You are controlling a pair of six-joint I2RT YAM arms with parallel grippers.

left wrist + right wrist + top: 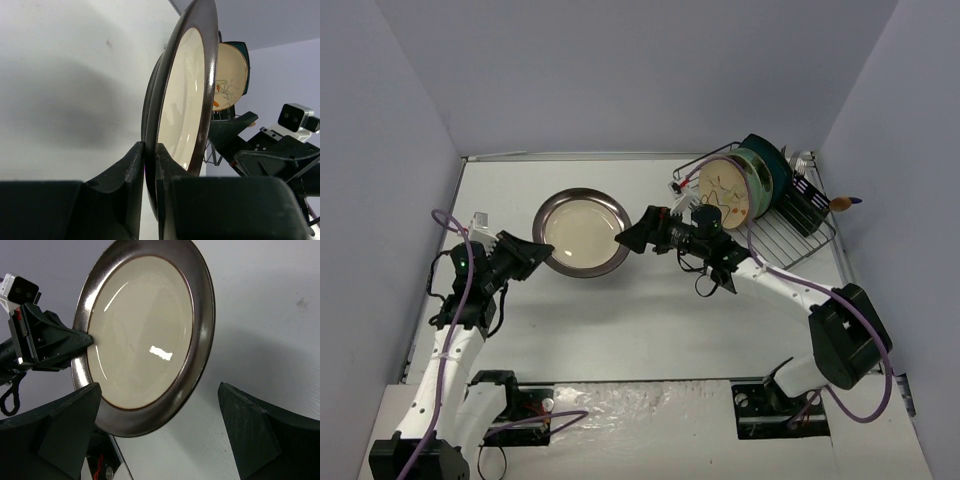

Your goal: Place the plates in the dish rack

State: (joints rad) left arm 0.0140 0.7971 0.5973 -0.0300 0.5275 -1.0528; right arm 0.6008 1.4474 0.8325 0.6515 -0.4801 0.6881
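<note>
A cream plate with a dark-grey rim [582, 232] hangs tilted above the table, and my left gripper [542, 258] is shut on its left rim. In the left wrist view both fingers [134, 165] pinch the plate [185, 100] edge. My right gripper [625, 240] stands open at the plate's right edge. In the right wrist view the plate [145, 330] takes up the upper left and middle, its lower rim between the wide-spread fingers of the right gripper [158, 390]. The black wire dish rack [790, 235] at the back right holds a cream floral plate [723, 190], a mint plate [752, 170] and a teal plate [767, 160], all upright.
A black cutlery caddy [807, 205] sits at the rack's far right end. White walls close the table on the left, back and right. The right arm stretches from its base across to the rack's front.
</note>
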